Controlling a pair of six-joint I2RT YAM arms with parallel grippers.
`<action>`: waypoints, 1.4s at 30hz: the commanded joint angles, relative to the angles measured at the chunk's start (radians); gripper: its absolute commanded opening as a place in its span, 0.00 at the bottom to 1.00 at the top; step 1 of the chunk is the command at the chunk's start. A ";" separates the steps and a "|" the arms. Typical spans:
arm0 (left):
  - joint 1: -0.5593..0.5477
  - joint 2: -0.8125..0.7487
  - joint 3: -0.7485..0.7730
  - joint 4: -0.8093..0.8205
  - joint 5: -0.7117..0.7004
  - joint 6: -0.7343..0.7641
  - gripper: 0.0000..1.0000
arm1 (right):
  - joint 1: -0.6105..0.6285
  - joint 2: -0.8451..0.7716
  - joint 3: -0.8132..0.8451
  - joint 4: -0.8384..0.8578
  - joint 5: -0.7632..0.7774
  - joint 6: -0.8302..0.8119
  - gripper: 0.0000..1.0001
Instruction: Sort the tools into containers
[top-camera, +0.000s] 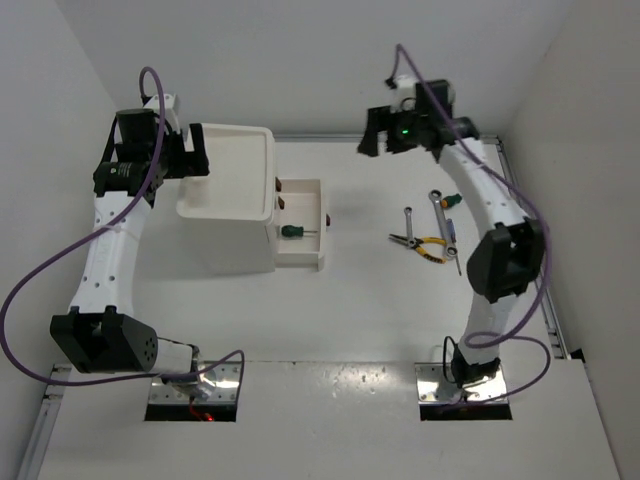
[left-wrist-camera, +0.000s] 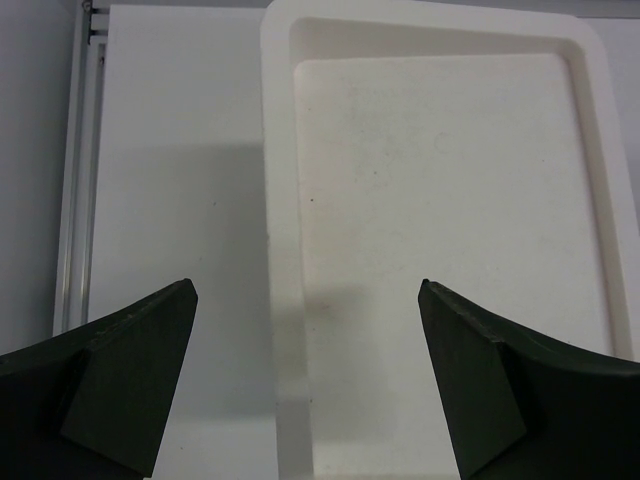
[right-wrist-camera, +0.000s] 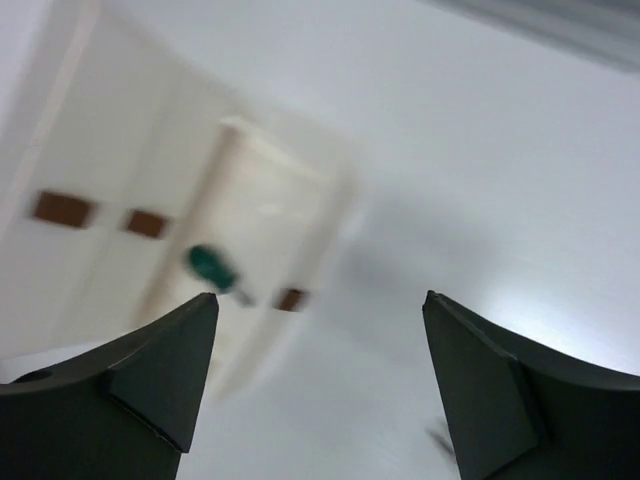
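Note:
The white drawer unit (top-camera: 232, 190) stands at the left middle, its tray top (left-wrist-camera: 450, 230) bare. One drawer (top-camera: 312, 215) is pulled out to the right and holds the green-handled screwdriver (top-camera: 291, 231), also blurred in the right wrist view (right-wrist-camera: 215, 268). On the table to the right lie the yellow-handled pliers (top-camera: 425, 245), two silver wrenches (top-camera: 408, 221) (top-camera: 438, 200) and the slim blue-handled screwdriver (top-camera: 453, 240). My left gripper (top-camera: 195, 150) hangs open over the tray's left edge. My right gripper (top-camera: 378, 135) is open and empty, raised at the back, right of the drawer.
White walls close in the table on the left, back and right. A metal rail (top-camera: 535, 250) runs along the right edge. The right arm's elbow (top-camera: 505, 260) hangs just right of the loose tools. Brown knobs (right-wrist-camera: 62, 208) mark the drawers.

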 joint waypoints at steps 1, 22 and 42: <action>0.000 -0.030 0.022 0.031 0.036 -0.008 1.00 | -0.139 -0.092 -0.011 -0.178 0.213 -0.228 0.86; -0.009 -0.011 -0.048 0.078 -0.012 -0.008 1.00 | -0.502 0.227 0.101 -0.411 0.289 0.408 0.85; -0.009 -0.021 -0.076 0.078 -0.024 0.001 1.00 | -0.529 0.323 0.080 -0.325 0.386 0.602 0.74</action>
